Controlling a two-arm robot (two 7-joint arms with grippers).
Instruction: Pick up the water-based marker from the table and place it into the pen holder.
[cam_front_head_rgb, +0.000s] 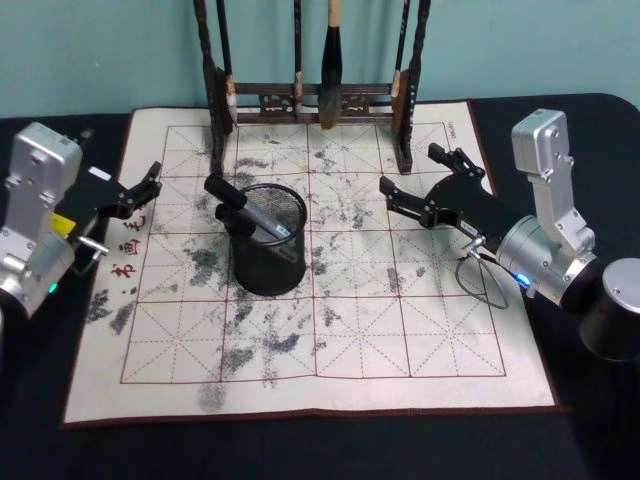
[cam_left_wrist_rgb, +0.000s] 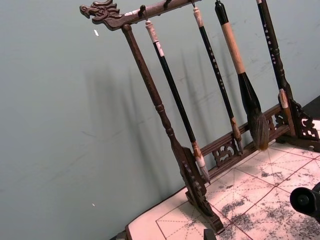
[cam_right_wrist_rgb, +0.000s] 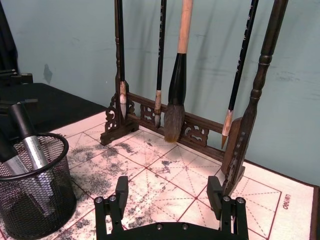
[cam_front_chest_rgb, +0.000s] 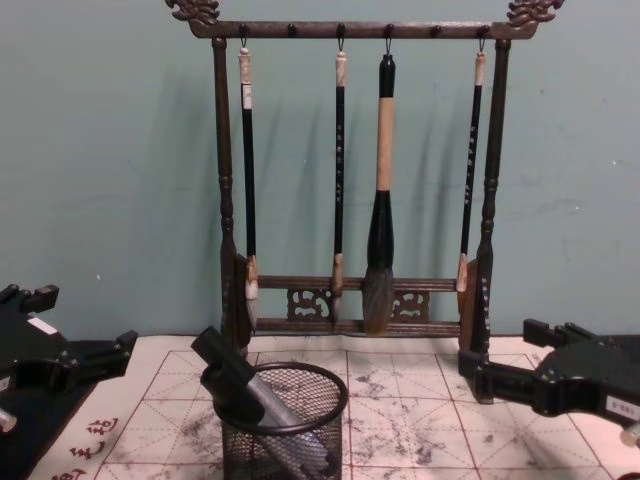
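**Marker rests in mesh cup**

The silver-grey, black-capped water-based marker (cam_front_head_rgb: 252, 215) leans inside the round black wire-mesh pen holder (cam_front_head_rgb: 270, 262) on the ink-stained white grid table (cam_front_head_rgb: 400, 340). Right gripper (cam_front_head_rgb: 420, 185) spread; left gripper (cam_front_head_rgb: 140, 190), cannot tell. Behind stands the dark wooden brush rack (cam_front_head_rgb: 310, 100).

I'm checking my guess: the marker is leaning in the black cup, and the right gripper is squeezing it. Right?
Half right. The marker does lean in the pen holder, but the head view shows the right gripper open and apart from it, holding nothing.
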